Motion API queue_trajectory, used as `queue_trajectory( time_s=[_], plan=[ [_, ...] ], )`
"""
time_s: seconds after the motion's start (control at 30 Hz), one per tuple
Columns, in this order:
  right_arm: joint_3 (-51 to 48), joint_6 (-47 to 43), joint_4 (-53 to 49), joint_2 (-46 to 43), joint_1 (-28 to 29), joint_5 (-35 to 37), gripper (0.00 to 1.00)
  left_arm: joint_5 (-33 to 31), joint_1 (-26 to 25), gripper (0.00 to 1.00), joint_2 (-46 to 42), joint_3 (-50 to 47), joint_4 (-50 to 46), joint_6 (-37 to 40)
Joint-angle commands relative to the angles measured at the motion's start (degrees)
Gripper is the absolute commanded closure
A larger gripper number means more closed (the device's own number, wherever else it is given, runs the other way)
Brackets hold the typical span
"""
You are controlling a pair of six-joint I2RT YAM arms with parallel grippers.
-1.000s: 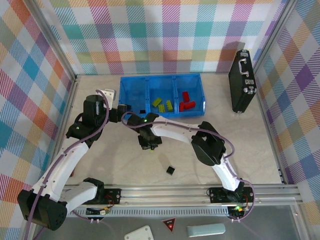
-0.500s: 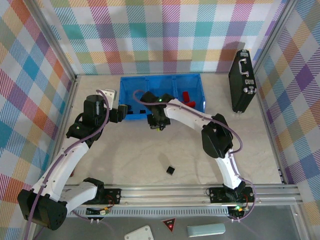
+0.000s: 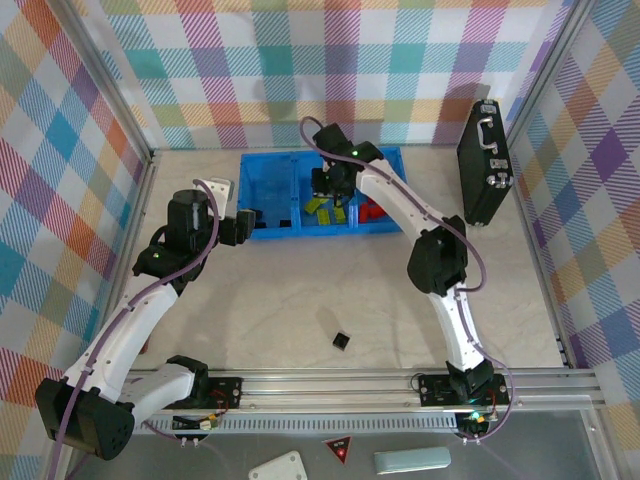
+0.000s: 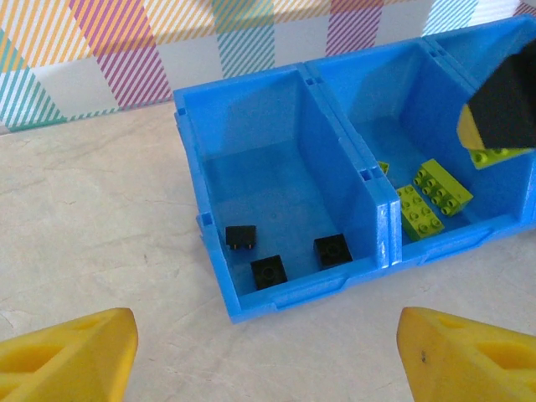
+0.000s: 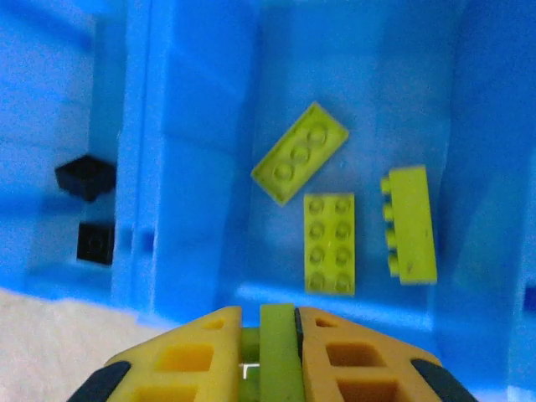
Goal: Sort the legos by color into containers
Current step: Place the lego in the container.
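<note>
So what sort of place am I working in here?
Probably a robot test booth, not a home: plaid cloth walls on three sides, an aluminium rail holding the arm bases, and a blue tray of toy bricks.

The tray (image 3: 265, 190) is bright blue. Lime-green bricks (image 5: 329, 243), red bricks (image 3: 375, 212) and black bricks (image 4: 268, 271) lie in it; one more lime-green brick (image 5: 279, 352) shows between yellow jaws. A lone black brick (image 3: 341, 340) dots the pale beige, faintly marbled bench (image 3: 250, 300). The briefcase (image 3: 483, 170) is black, the walls (image 3: 300, 70) pastel plaid.
</note>
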Motion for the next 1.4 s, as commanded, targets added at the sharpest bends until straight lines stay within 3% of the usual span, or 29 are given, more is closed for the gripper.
queue_trajectory(
  time_s=[0.0, 0.73, 1.37],
  plan=[
    [5.54, -1.97, 0.70, 4.51, -1.29, -3.45, 0.82, 0.81, 0.23, 0.19, 0.08, 1.06, 0.27, 0.01],
    [9.57, -5.11, 24.71, 17.17, -2.28, -4.32, 0.79, 0.25, 0.24, 0.20, 0.64, 1.06, 0.01, 0.20],
    [11.30, -5.84, 28.11, 18.96, -2.19, -3.53, 0.71, 0.43, 0.23, 0.19, 0.99, 1.05, 0.05, 0.22]
  ],
)
